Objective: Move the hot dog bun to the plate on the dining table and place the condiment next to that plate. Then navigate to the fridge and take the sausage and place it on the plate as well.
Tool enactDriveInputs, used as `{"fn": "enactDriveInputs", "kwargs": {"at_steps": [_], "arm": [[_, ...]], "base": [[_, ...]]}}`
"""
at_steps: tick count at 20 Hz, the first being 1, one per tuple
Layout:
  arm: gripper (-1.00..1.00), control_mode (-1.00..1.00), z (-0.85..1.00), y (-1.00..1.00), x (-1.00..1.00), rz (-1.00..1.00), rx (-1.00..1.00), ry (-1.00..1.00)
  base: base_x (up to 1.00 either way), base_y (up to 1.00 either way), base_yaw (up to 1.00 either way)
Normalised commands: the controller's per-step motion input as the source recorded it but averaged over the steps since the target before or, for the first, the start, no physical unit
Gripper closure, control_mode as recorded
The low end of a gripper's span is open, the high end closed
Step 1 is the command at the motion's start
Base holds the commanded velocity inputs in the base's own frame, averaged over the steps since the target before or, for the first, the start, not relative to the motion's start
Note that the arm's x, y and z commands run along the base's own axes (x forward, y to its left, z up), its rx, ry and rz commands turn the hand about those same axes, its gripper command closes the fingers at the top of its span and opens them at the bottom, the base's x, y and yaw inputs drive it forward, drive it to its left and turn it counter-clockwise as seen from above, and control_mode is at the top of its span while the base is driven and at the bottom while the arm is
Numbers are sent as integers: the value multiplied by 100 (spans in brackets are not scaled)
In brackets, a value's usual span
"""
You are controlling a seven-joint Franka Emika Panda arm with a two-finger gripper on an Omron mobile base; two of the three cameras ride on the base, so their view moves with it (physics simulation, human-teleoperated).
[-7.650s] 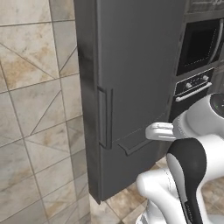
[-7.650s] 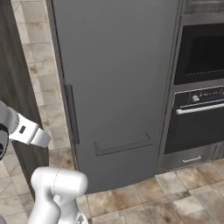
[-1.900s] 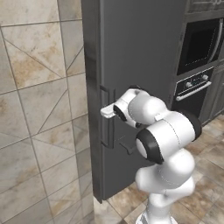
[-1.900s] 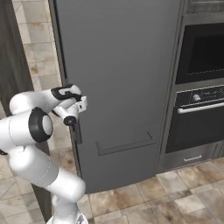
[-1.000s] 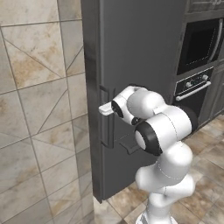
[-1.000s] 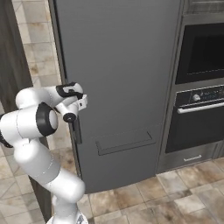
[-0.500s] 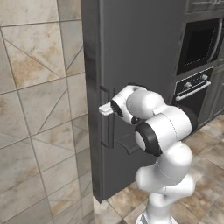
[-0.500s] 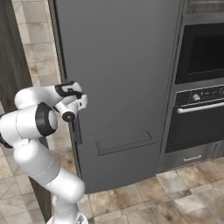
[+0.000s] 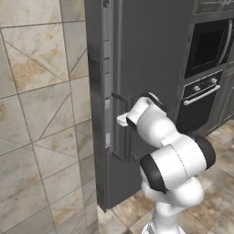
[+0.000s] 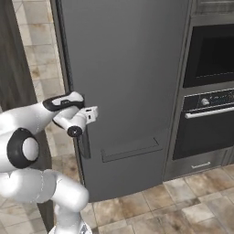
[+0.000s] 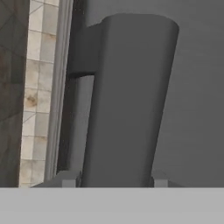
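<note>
The tall dark grey fridge [image 10: 132, 82] stands in front of me, and its door [image 9: 146, 68] hides what is inside. A vertical bar handle [image 10: 84, 145] runs down the door's left edge. My gripper [image 9: 120, 120] is at that handle, about mid-height. In the hand view the handle [image 11: 127, 100] fills the space between my two fingertips [image 11: 66, 179], which press against its sides. From the right base view the gripper [image 10: 89, 114] reaches in from the left onto the bar.
A built-in oven stack [image 10: 210, 59] with a bar handle [image 10: 208, 112] sits right of the fridge. A beige tiled wall [image 9: 41, 114] is on the left, close to the door's edge. The floor [image 10: 183, 205] is brown tile.
Since the oldest frames the arm has swung up from the right and put the gripper on the fridge handle. Over the last second it has pulled the door ajar.
</note>
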Motion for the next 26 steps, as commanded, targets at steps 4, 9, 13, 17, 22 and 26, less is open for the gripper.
{"fn": "enactDriveInputs", "kwargs": {"at_steps": [4,9,13,17,22,26], "arm": [[100,-100,62,-84,-42,0,2,7],[100,-100,67,-94,-37,0,2,8],[100,-100,65,-97,-41,0,2,5],[100,-100,67,-93,-41,0,3,2],[-100,-100,58,-66,-31,-1,1,4],[-100,-100,-11,2,-1,-3,-5,4]], "base": [[0,0,0],[0,0,0],[0,0,0],[0,0,0],[0,0,0],[0,0,0]]}}
